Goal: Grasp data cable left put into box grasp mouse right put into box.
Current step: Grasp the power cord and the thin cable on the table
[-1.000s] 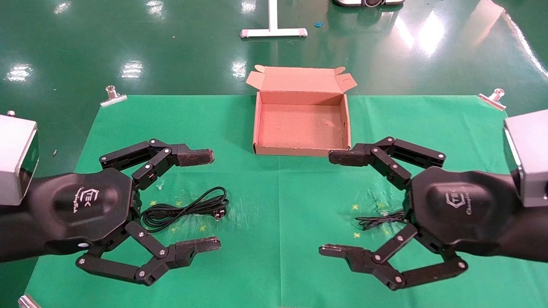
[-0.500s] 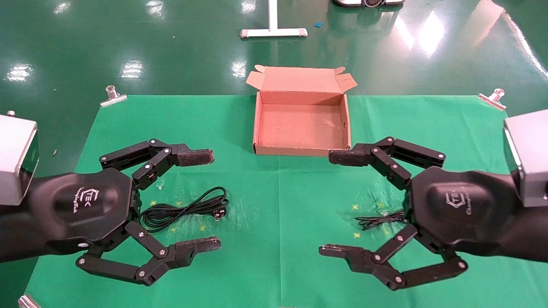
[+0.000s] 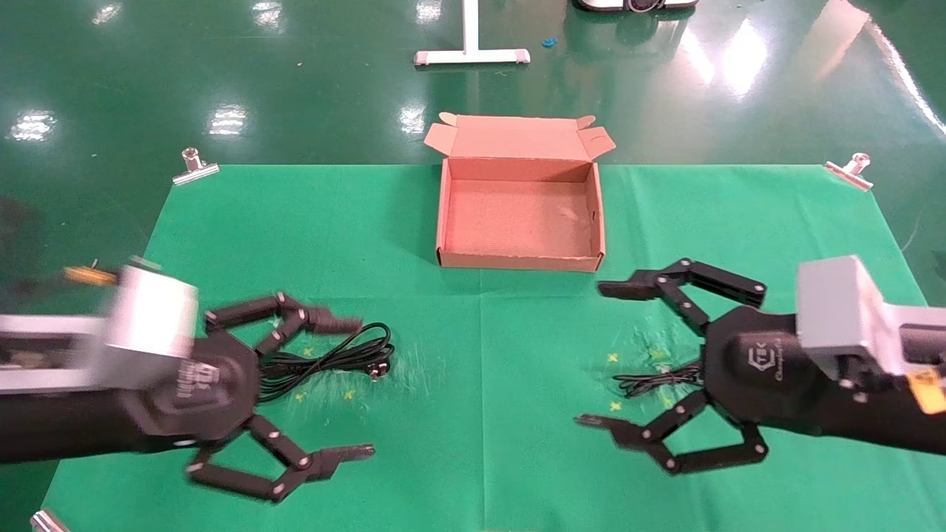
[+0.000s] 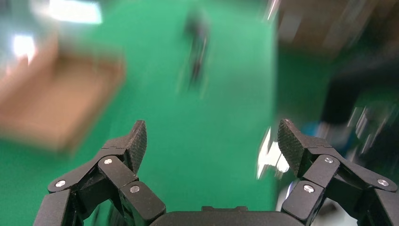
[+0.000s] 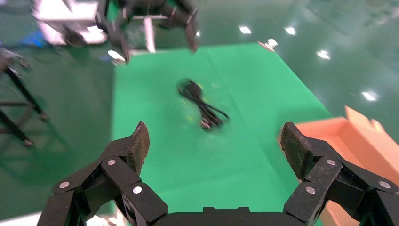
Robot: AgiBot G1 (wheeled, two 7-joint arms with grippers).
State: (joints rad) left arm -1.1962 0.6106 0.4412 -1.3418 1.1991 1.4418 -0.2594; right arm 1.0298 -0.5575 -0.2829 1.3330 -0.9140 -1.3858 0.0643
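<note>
The data cable [image 3: 325,358], a thick black coil, lies on the green cloth at the left. It also shows in the right wrist view [image 5: 202,103]. My left gripper [image 3: 355,388] is open well above the cable, its fingers either side of it, not touching. The mouse is hidden behind my right hand. Only its thin black cord [image 3: 654,380] shows. My right gripper [image 3: 595,355] is open and empty, with that cord in view between its fingers. The brown box [image 3: 517,260] stands open and empty at the table's far middle. Both wrist views show the jaws wide apart, left [image 4: 211,141] and right [image 5: 214,141].
The green cloth [image 3: 480,414] covers the table, held by metal clips [image 3: 196,166] at the corners. The box's lid flap [image 3: 517,137] hangs past the far edge. A white stand foot [image 3: 473,55] is on the floor beyond. The left wrist view is blurred.
Both arms have dropped toward the table. The left gripper has moved toward the near side and down over the cable. The right gripper has shifted right and lower. Both stay open.
</note>
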